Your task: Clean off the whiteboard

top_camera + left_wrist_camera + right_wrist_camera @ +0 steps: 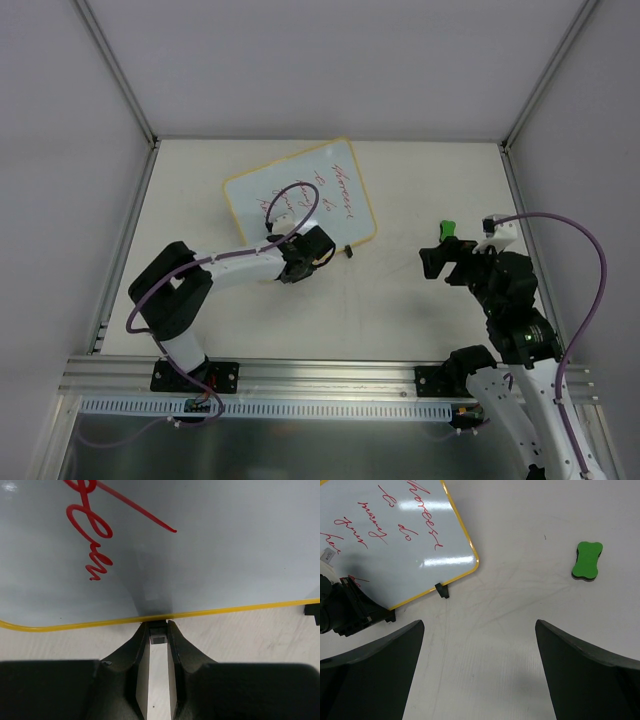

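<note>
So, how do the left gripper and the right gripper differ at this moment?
The left gripper is shut; the right gripper stands wide open. The left one pinches a small dark block at the yellow near edge of the whiteboard; the right one holds nothing. The left one is at the board; the right one is over the table, apart from the green eraser. Both have dark fingers.

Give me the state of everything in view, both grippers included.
whiteboard: covered in red handwriting, unerased.
left gripper: jaws shut on the whiteboard's near edge.
right gripper: jaws wide open, empty, over the table.
eraser: green, lying on the table, nothing touching it.
</note>
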Robot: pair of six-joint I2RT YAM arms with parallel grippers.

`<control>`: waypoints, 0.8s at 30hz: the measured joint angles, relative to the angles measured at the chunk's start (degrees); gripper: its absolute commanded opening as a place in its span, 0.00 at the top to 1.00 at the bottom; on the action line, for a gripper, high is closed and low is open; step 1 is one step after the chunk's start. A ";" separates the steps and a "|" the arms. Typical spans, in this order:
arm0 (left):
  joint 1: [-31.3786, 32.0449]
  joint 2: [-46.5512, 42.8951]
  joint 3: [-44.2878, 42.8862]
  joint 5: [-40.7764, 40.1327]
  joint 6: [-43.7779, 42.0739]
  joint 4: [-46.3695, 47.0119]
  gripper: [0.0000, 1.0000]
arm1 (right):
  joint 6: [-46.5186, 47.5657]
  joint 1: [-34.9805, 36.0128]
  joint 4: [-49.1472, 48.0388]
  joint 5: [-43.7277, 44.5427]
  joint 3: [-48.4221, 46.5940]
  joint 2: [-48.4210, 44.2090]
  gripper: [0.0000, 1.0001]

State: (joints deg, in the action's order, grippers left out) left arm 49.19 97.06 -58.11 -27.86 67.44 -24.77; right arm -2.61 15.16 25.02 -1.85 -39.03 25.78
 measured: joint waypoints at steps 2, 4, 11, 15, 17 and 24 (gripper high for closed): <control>1.95 0.87 -1.16 -0.96 2.78 -1.86 1.00 | -0.22 0.00 0.15 -0.24 0.63 -0.24 0.01; 3.17 1.57 -2.25 -1.40 4.61 -3.39 0.96 | -0.37 0.00 0.22 -0.46 1.03 -0.39 0.01; 6.03 1.77 -3.30 2.21 7.82 -6.99 0.50 | -0.44 0.00 0.33 -1.05 1.18 -0.44 0.01; 6.99 0.11 -3.96 2.27 6.60 -8.90 0.33 | -0.44 0.00 0.33 -1.27 1.18 -0.22 0.01; 6.99 -1.90 -5.49 1.44 4.31 -9.81 0.18 | -0.46 0.00 0.33 -1.44 1.18 0.17 0.01; 6.29 -8.04 -18.99 -5.53 -13.75 -10.62 0.01 | -2.08 0.00 0.59 2.34 1.09 5.09 0.01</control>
State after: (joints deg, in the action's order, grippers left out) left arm 55.48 89.01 -77.10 -33.39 53.69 -35.40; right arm -4.69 15.16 25.61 0.49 -37.93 30.87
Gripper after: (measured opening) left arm 0.985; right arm 0.990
